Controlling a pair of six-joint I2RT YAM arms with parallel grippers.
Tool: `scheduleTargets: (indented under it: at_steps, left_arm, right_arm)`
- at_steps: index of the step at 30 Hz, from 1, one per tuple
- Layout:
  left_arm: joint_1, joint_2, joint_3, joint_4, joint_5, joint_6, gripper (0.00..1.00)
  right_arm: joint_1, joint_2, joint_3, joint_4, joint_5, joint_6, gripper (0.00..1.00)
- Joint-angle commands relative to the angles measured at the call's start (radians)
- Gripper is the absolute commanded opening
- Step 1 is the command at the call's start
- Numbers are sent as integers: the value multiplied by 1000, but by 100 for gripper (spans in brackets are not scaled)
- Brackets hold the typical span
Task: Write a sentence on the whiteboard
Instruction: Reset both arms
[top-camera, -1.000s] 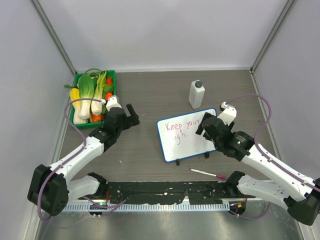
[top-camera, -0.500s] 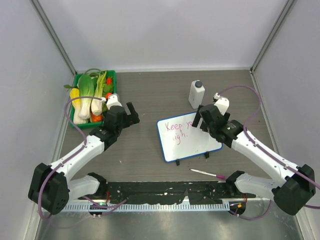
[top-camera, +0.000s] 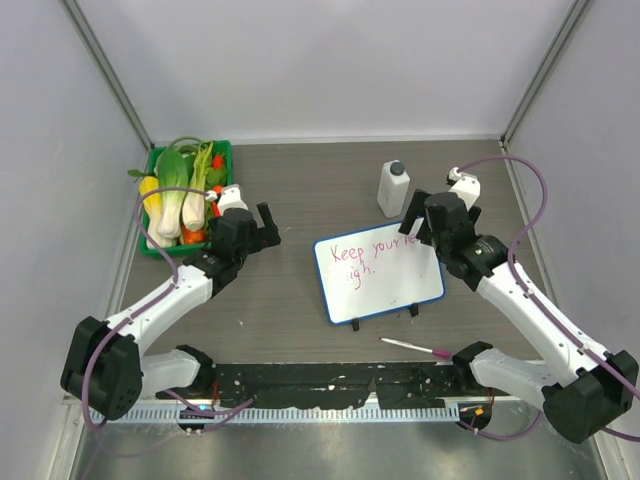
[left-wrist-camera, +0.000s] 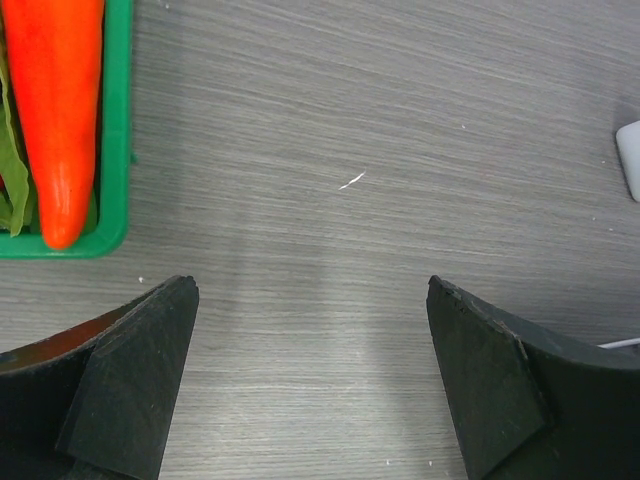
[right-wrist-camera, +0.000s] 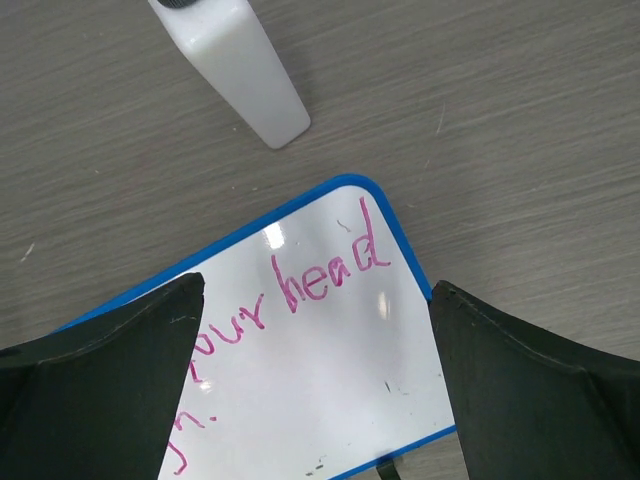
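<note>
Tally from my console: mostly singles, one pair.
I count one whiteboard (top-camera: 385, 285) with two lines making up the sentence (top-camera: 362, 252), one white bottle (top-camera: 393, 189), one pink marker (top-camera: 414, 347), one green crate (top-camera: 228, 152) of vegetables (top-camera: 178, 190) too crowded to number, and two grippers: left gripper (left-wrist-camera: 311, 285), right gripper (right-wrist-camera: 316, 284).

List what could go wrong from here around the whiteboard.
1. The open right gripper hangs over the whiteboard at its far corner, beside the white bottle; a sideways swing could topple the bottle.
2. Dipping lower, it could smear the sentence.
3. The marker lies loose near the front edge of the table; a passing arm could knock it off.
</note>
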Motion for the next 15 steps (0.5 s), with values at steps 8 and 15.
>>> scheduleTargets:
  at_steps: [8, 15]
  left_arm:
    - [-1, -60, 45, 65, 17, 54, 99]
    - [-1, -78, -4, 34, 80, 25, 100]
  right_arm:
    - [-24, -37, -10, 91, -94, -31, 99]
    - [-25, -147, -70, 48, -113, 2, 99]
